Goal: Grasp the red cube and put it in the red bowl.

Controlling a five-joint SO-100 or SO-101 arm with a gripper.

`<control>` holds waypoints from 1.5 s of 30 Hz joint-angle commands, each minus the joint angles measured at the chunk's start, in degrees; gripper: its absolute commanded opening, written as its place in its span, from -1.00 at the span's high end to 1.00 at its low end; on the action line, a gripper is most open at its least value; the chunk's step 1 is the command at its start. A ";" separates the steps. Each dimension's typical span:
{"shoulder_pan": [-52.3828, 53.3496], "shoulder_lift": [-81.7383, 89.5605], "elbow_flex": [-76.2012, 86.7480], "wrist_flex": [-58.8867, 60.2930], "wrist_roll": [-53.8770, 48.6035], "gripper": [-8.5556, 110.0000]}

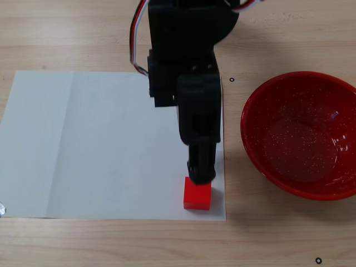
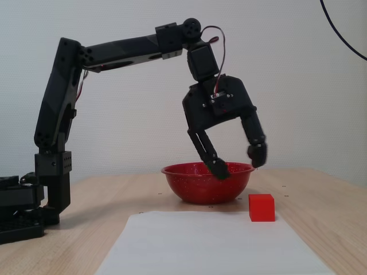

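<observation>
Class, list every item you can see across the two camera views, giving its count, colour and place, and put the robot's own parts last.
red cube: one, bright red, on the paper's near right corner in the top-down fixed view.
red bowl: one, glossy red with white speckles, on the table right of the paper, empty.
paper sheet: one, white, flat on the table.
table: one, light wood.
arm: one, black.
gripper: one, black, open, above the cube.

Arm stretched forward, hand point(image 2: 238, 165) spread wide, pointing downward.
</observation>
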State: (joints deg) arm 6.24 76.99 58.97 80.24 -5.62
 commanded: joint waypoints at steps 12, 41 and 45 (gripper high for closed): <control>0.18 -3.34 -10.90 -6.59 -2.11 0.05; 0.70 -18.81 -22.59 -10.63 -2.37 0.08; 0.70 -19.60 -22.85 -10.63 -2.46 0.08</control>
State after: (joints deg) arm 6.24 53.61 42.63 71.46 -7.91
